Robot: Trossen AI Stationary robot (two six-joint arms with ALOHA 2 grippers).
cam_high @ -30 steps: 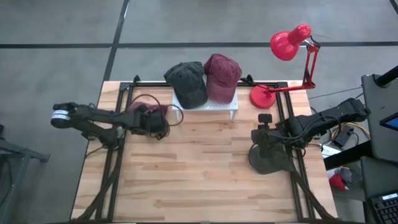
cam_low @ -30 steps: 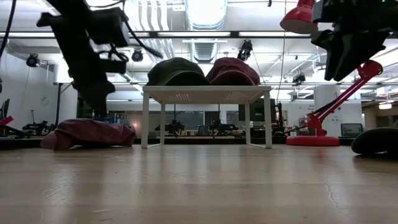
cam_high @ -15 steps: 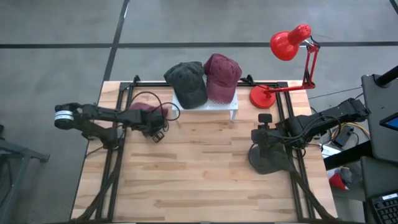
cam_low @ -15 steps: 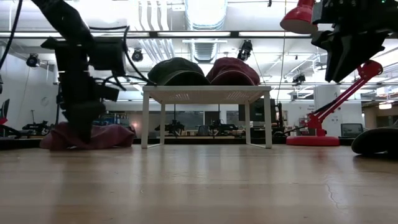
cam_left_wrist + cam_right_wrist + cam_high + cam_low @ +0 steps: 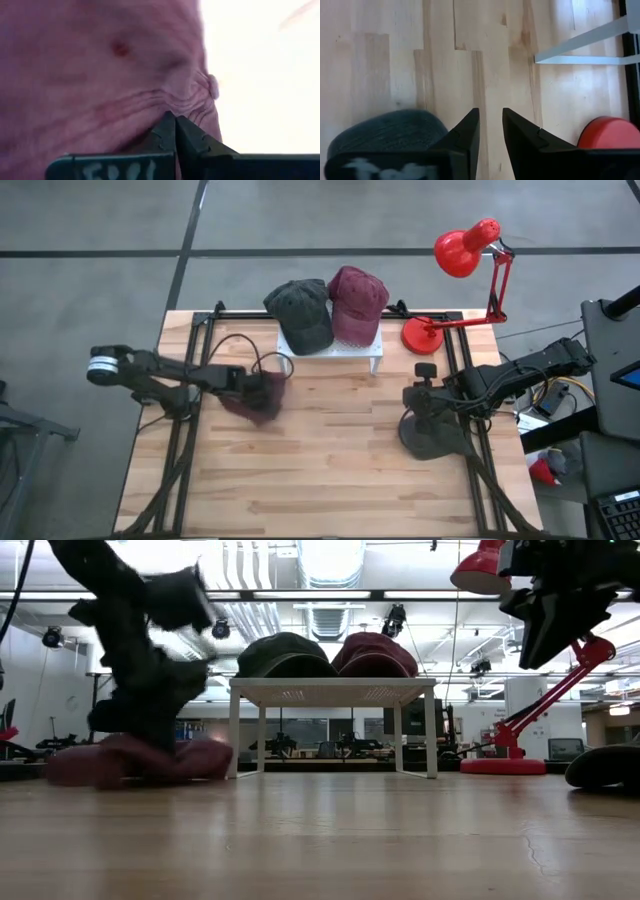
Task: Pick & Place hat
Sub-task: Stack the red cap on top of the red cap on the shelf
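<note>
- Fingers of the left gripper (image 5: pixel 175 131) are pressed together, pinching a fold of the maroon hat (image 5: pixel 262 397) between their tips.
- That hat sits toward the table's (image 5: pixel 330 470) left edge, just in front of the white shelf's (image 5: pixel 330 692) left end; in the low view its cloth (image 5: pixel 140 760) touches the tabletop.
- Right gripper (image 5: pixel 490 131) hovers above the wood by the table's right edge, its fingers slightly apart with bare board showing between them, holding nothing.
- A dark hat (image 5: pixel 435 435) lies on the table beside the right gripper.
- On the shelf at the table's far edge rest a dark grey hat (image 5: pixel 300 310) and a second maroon hat (image 5: pixel 357 302).
</note>
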